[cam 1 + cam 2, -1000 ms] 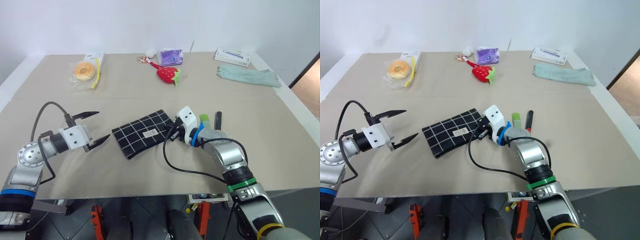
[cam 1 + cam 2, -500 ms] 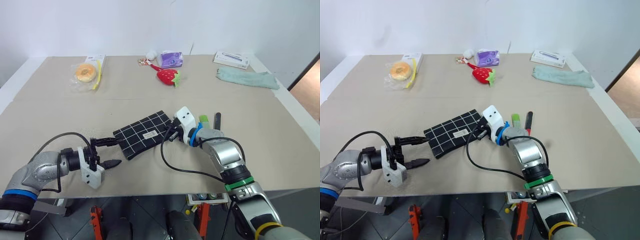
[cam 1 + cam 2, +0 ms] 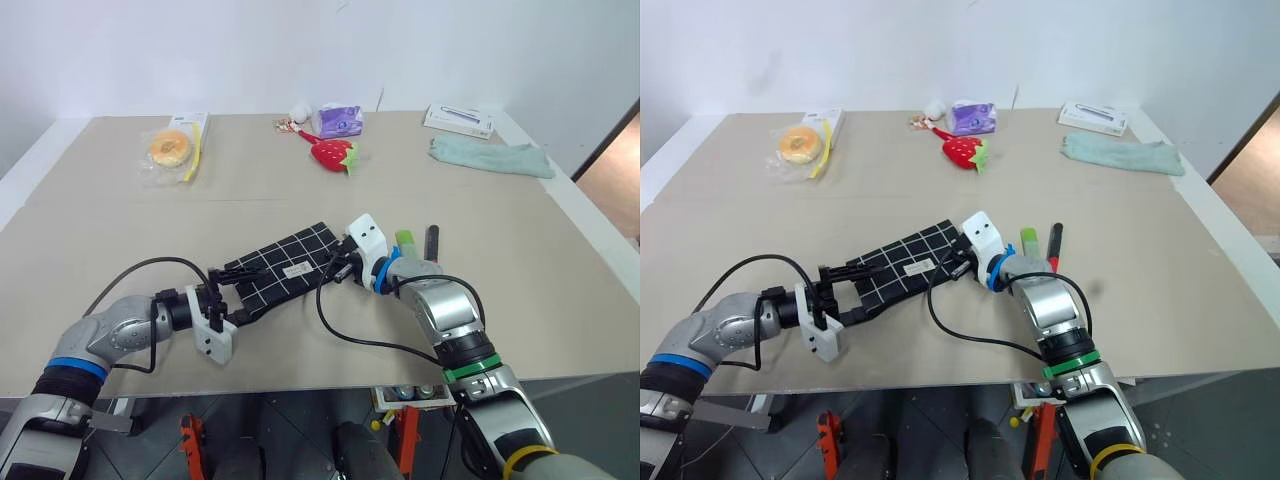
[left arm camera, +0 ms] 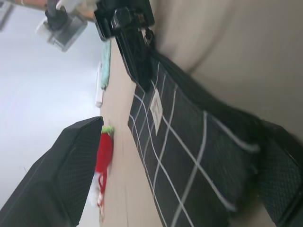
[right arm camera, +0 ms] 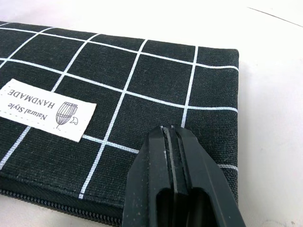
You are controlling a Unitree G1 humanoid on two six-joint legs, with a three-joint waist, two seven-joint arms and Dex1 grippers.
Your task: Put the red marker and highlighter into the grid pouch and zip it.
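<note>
The grid pouch [image 3: 278,273] is lying mid-table. The left gripper [image 3: 222,292], fingers spread, is straddling its near corner; the right gripper [image 3: 340,270], pinched together, is resting at its far end.

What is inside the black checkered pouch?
You can't see inside. The pouch lies flat on the table, showing just its grid cloth and small white label. The green highlighter and the red marker lie outside, beside it.
</note>
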